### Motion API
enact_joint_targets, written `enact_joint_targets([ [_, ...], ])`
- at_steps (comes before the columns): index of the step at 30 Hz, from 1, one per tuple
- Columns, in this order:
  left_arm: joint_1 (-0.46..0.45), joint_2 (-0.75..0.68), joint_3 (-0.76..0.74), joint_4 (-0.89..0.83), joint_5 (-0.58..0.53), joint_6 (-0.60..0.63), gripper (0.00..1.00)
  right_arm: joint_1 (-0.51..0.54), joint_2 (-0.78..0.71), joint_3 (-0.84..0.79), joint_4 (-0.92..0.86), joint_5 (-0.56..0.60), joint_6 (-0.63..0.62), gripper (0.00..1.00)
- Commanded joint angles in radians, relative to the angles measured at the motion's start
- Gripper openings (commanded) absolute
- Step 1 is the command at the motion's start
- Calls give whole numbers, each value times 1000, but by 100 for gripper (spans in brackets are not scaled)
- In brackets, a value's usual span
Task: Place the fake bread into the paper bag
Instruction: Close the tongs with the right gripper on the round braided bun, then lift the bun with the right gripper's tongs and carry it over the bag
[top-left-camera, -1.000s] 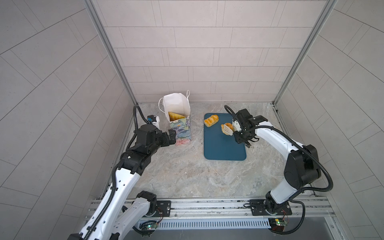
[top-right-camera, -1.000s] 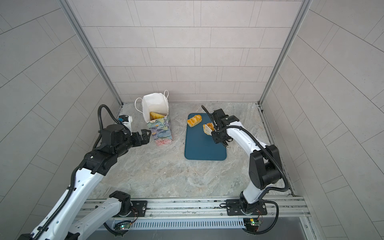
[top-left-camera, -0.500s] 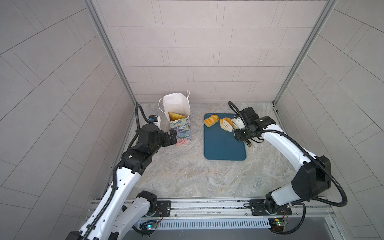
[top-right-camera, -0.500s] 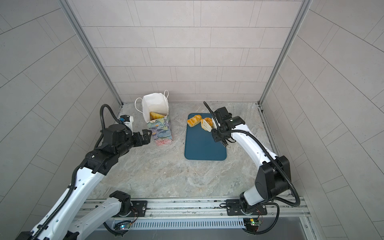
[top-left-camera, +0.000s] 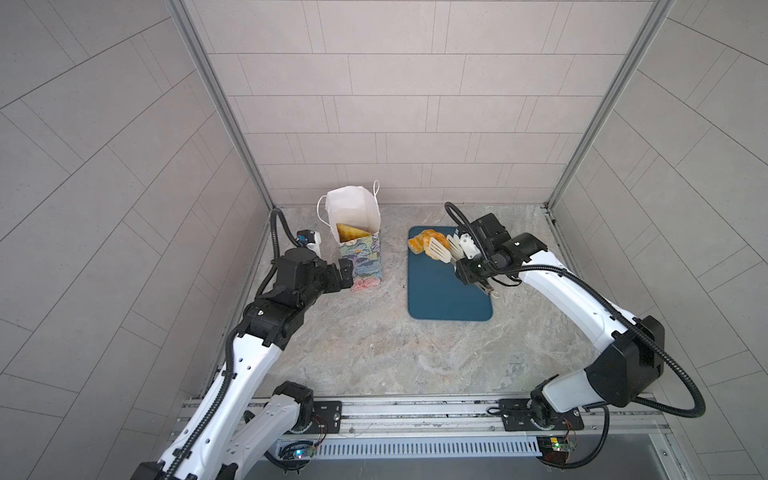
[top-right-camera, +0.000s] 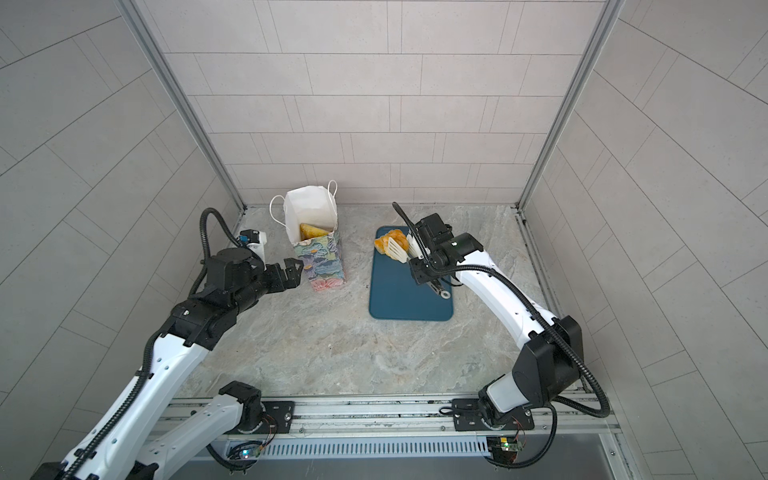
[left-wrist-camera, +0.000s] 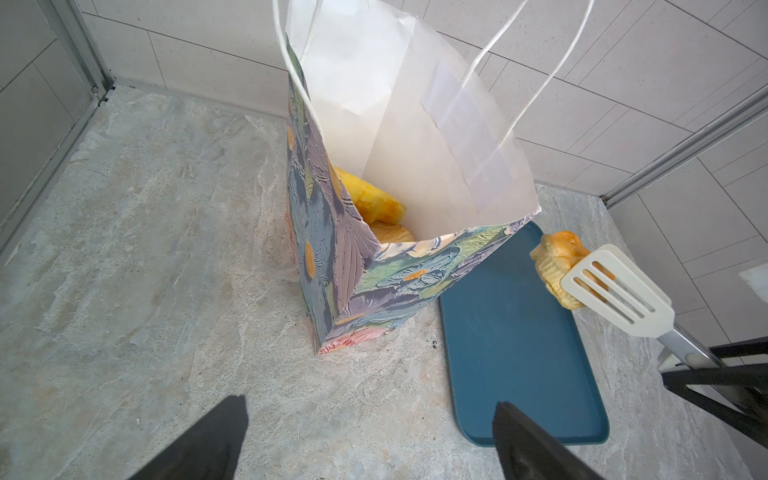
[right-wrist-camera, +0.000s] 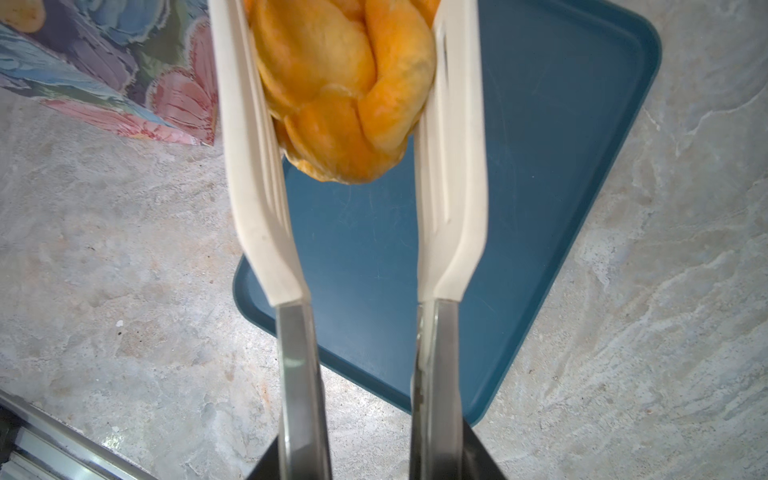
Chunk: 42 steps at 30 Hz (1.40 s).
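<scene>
Right hand clamped on tongs; tongs pinch braided roll above blue tray, near paper bag. Your left hand wide open, empty, beside bag. Other bread already inside. Roll likely light, glossy, slippery: grip across middle or you lose it.

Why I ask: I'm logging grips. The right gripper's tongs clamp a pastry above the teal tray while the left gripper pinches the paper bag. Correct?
Not quite. The left gripper pinches nothing: the left wrist view shows its jaws open, short of the paper bag. The right gripper's tongs do clamp a pastry above the teal tray.
</scene>
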Motion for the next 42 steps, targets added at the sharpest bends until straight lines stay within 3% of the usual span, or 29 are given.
enact_joint_targets([
  [1, -6, -1, 30, -4, -14, -2, 100, 25, -49, 56, 32, -8, 19, 47],
  [34, -7, -1, 33, -4, -16, 2, 100, 253, -31, 289, 170, -45, 5, 48],
  [42, -6, -3, 32, -4, -14, 1, 100, 285, 68, 395, 175, -61, -8, 48],
])
